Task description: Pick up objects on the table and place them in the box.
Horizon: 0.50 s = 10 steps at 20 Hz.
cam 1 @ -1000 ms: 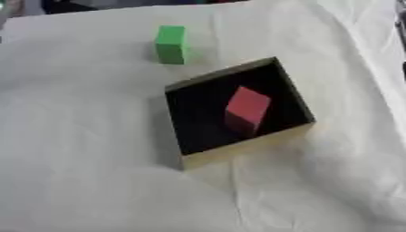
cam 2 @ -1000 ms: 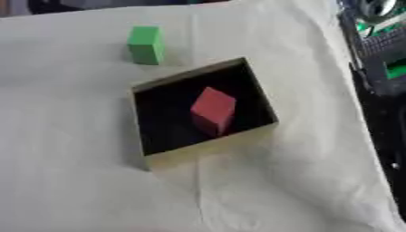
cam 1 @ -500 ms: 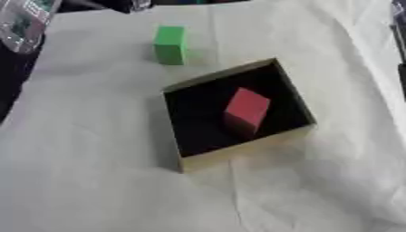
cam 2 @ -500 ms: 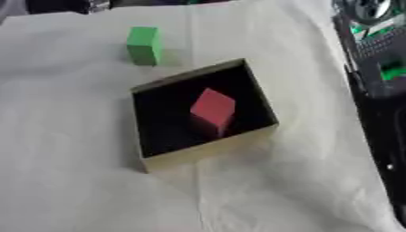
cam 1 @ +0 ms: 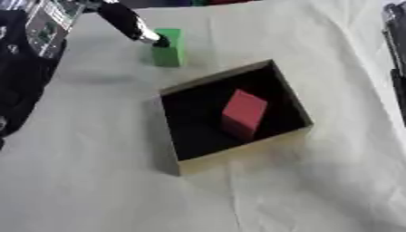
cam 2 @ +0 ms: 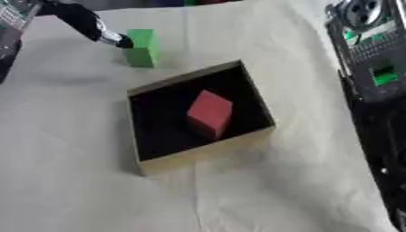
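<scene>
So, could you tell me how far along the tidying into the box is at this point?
One piece looks done: the red block already lies inside the box. In hand: the left hand reaches in from the upper left, a fingertip at the green block, not visibly gripping it. Left: grasp that block, which stands on the cloth beyond the box, and drop it in.

We see the left hand as a slim black finger with a silver band before its dark rounded tip. Behind it, the arm is black, with a silver casing showing small green marks. The right arm carries a silver round joint and green-marked panels.
</scene>
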Each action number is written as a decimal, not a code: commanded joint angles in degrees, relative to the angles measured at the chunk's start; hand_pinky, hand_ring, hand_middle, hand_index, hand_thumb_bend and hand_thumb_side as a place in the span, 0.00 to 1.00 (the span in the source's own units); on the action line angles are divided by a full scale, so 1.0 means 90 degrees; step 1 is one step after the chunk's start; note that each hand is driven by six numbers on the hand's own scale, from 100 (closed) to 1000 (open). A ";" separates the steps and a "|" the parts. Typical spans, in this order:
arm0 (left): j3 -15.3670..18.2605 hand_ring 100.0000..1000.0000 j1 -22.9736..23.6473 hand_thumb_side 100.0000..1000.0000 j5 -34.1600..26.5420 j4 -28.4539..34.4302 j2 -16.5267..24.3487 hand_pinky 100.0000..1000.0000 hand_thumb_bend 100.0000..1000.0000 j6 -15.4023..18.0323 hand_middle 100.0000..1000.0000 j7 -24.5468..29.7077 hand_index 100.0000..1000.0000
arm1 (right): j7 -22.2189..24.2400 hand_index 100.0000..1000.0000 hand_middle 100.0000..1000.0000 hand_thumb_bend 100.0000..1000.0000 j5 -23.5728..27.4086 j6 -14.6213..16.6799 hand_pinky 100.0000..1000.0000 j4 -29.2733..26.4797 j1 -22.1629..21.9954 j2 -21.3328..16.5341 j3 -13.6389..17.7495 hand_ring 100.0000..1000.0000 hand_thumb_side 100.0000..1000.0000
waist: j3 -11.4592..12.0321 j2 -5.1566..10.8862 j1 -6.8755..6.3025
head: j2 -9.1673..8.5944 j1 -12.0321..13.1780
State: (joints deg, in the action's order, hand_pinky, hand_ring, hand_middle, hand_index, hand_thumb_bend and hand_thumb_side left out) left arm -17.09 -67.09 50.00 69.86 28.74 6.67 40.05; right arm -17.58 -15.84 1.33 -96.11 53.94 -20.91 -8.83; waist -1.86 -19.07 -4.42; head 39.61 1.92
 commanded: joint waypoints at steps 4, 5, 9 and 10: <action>0.0048 0.89 -0.0203 0.52 -0.0246 0.0067 0.0083 0.90 0.60 0.0188 0.91 0.0758 1.00 | -0.0026 0.99 0.77 0.00 0.0015 -0.0024 0.80 -0.0037 0.0057 -0.0007 0.0048 0.76 1.00 | -0.0022 0.0128 0.0002 | -0.0106 0.0002; 0.0044 0.90 -0.0219 0.50 -0.0189 0.0068 0.0082 0.90 0.60 0.0194 0.91 0.0850 1.00 | -0.0025 0.99 0.77 0.00 0.0025 -0.0028 0.80 -0.0035 0.0046 0.0001 0.0047 0.75 1.00 | -0.0032 0.0126 0.0000 | -0.0116 0.0007; 0.0047 0.90 -0.0255 0.46 0.0089 -0.0016 0.0004 0.90 0.58 0.0219 0.90 0.1081 1.00 | -0.0017 0.99 0.77 0.00 0.0060 -0.0047 0.80 -0.0021 0.0021 0.0016 0.0041 0.75 1.00 | -0.0090 0.0092 -0.0007 | -0.0165 0.0038; 0.0049 0.90 -0.0261 0.43 0.0139 -0.0043 -0.0013 0.90 0.56 0.0228 0.90 0.1121 1.00 | -0.0018 0.99 0.76 0.00 0.0065 -0.0049 0.80 -0.0021 0.0021 0.0014 0.0042 0.75 1.00 | -0.0104 0.0081 -0.0010 | -0.0175 0.0044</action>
State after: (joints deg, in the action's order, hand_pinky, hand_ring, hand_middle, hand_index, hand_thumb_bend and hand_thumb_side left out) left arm -17.09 -67.88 50.49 69.27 28.00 8.63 49.45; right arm -17.70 -15.47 0.98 -96.06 53.37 -20.40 -8.83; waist -2.86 -19.59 -4.65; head 38.69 2.12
